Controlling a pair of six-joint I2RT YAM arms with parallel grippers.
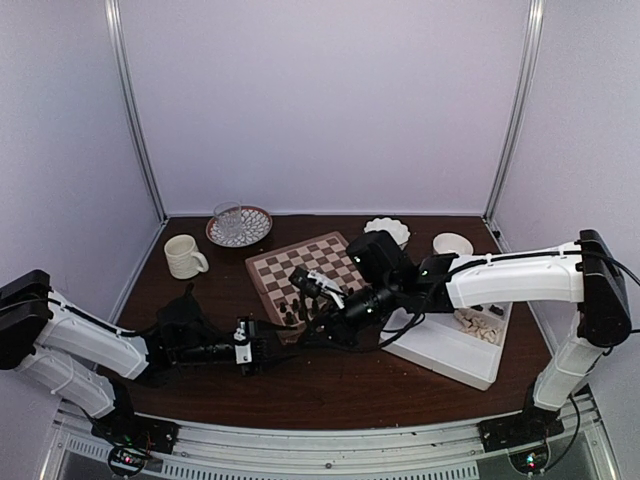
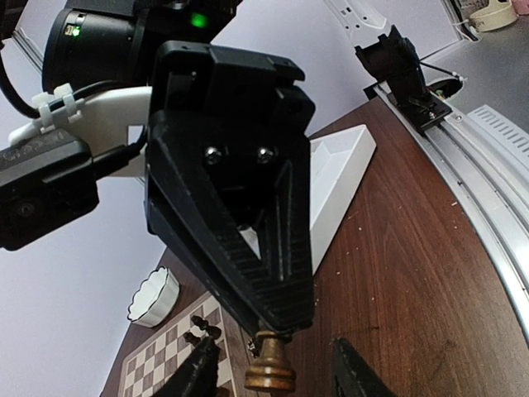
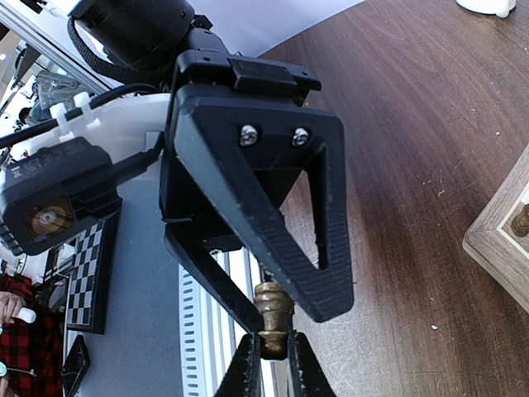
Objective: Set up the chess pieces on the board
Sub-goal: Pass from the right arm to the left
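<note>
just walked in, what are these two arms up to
The two arms meet just off the near edge of the board. The right gripper has its fingers shut on a brown chess piece, held above the table. The left gripper has its fingers open on either side of that piece, so it looks like a handover. A few dark pieces stand on the board, and pale pieces lie in the white tray.

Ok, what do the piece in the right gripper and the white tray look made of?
Chess piece: likely turned wood, brown with a soft sheen; lathe rings show. Tray: probably moulded plastic, smooth matte white, uniform with thin walls.
</note>
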